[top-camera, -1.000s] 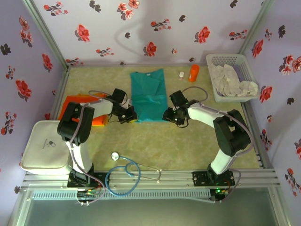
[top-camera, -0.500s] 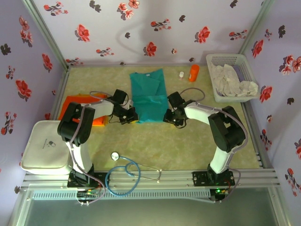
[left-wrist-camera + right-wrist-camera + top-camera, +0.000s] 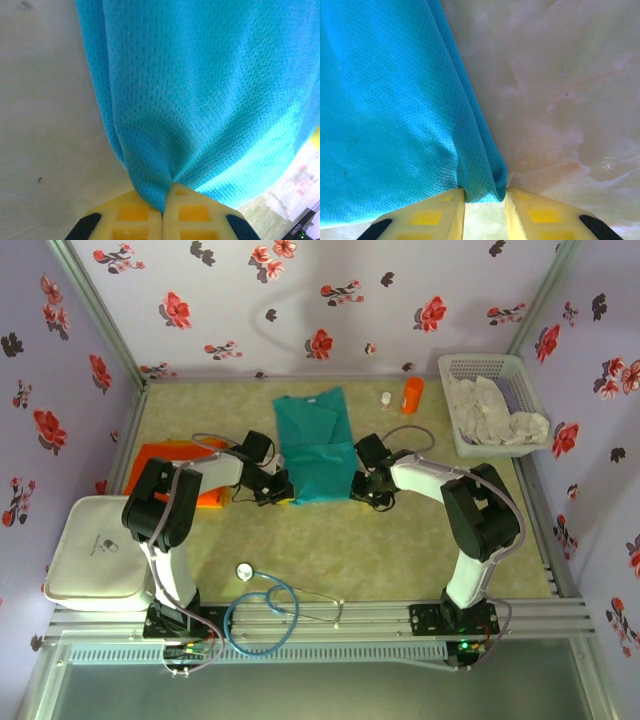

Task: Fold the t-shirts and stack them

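Observation:
The teal t-shirt (image 3: pixel 315 445) lies lengthwise in the middle of the table. My left gripper (image 3: pixel 284 486) is shut on its near left corner; in the left wrist view the teal cloth (image 3: pixel 200 100) is pinched between the yellow pads of the left gripper (image 3: pixel 163 202). At the near right corner is my right gripper (image 3: pixel 356 485). In the right wrist view the right gripper (image 3: pixel 485 197) is open by a narrow gap, with a folded edge of the teal t-shirt (image 3: pixel 385 110) between the fingertips. The orange t-shirt (image 3: pixel 160 462) lies at the left, partly under the left arm.
A white basket (image 3: pixel 478 365) of pale cloths stands at the back right. An orange bottle (image 3: pixel 412 395) and a small white bottle (image 3: pixel 386 399) are beside it. A stethoscope (image 3: pixel 262 612) lies near the front edge, a white lidded box (image 3: pixel 95 550) at the front left.
My right gripper has come down a little at the teal shirt's near right corner and its jaws have narrowed around the cloth edge. The left gripper has kept its grip.

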### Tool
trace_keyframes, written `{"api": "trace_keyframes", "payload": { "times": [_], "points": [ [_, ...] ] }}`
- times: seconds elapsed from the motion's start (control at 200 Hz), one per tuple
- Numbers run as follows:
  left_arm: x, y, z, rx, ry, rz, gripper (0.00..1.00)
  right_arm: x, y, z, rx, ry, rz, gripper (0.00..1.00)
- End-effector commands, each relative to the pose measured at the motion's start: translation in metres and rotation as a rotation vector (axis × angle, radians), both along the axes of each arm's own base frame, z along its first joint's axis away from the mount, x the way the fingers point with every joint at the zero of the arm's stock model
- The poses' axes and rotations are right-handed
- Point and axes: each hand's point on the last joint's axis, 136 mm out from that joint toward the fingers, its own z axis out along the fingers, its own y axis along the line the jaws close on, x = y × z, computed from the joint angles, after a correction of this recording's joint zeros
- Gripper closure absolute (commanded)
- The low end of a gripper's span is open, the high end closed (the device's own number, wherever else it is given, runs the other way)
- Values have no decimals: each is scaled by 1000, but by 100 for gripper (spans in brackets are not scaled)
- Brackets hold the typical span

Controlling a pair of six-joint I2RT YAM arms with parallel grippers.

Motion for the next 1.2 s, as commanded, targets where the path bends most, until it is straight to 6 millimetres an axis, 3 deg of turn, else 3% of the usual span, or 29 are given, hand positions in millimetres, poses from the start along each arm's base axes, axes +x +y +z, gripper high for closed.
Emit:
{"api": "trace_keyframes", "payload": {
  "times": [0.0, 0.41, 0.77, 0.925, 1.045, 1.195],
  "points": [
    [-14, 6, -1, 48, 20, -28, 98, 25, 6, 7, -2, -94, -6, 73],
    [-17, 6, -4, 48, 24, -27, 99, 24, 0, 13, -51, -79, 8, 68],
    [-16, 5, -5, 47, 24, -29, 100, 12, -2, -2, -76, -18, 30, 67],
    [-18, 6, -5, 48, 25, -27, 100, 7, -15, 4, -129, -34, 26, 57],
    [-17, 4, -4, 46, 23, -29, 100, 5, -18, 9, -138, -39, 24, 55],
    [-18, 5, -3, 66, 15, -39, 100, 4, -10, 8, -101, -22, 39, 57]
  ]
}}
